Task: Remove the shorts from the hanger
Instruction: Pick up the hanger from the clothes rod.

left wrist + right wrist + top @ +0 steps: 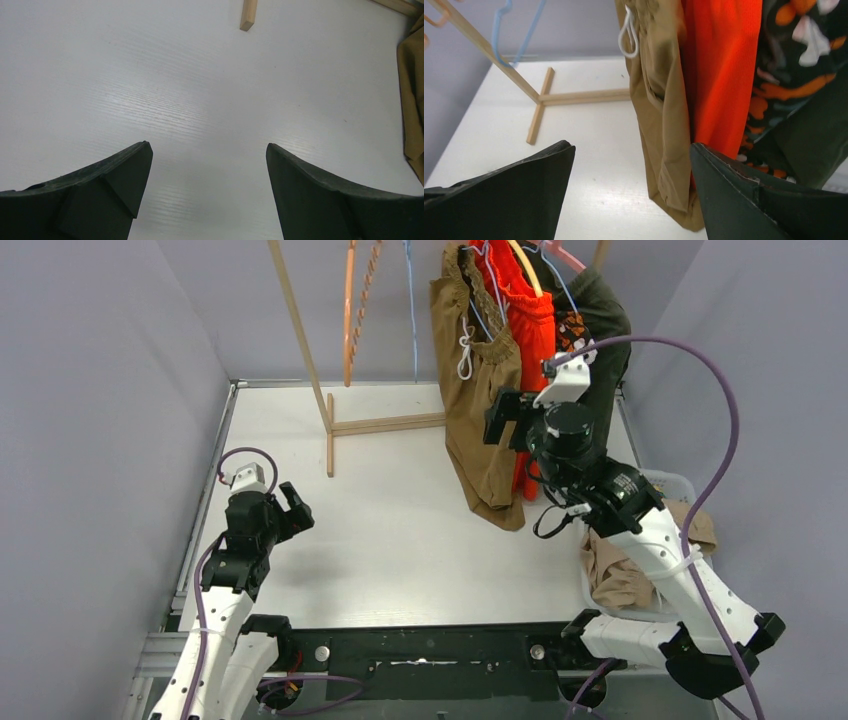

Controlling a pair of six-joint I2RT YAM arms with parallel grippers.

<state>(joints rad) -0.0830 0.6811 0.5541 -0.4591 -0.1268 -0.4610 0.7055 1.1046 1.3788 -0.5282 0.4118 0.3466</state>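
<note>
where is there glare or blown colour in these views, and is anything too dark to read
Left wrist: a soft sheen on the white table, and the left gripper is dark and slightly soft. Right wrist: the orange-red shorts look saturated, their folds faint. Top external: even light, soft shadows; the dark green shorts read nearly black.

1. A white tabletop [400, 540] with faint wood grain fills the middle of the top view.
2. Plain grey-lilac walls [100, 390] close it in at 9, 12 and 3 o'clock.
3. A light wooden rack [330, 440] stands on it toward 12 o'clock.
4. Light is soft and even.
</note>
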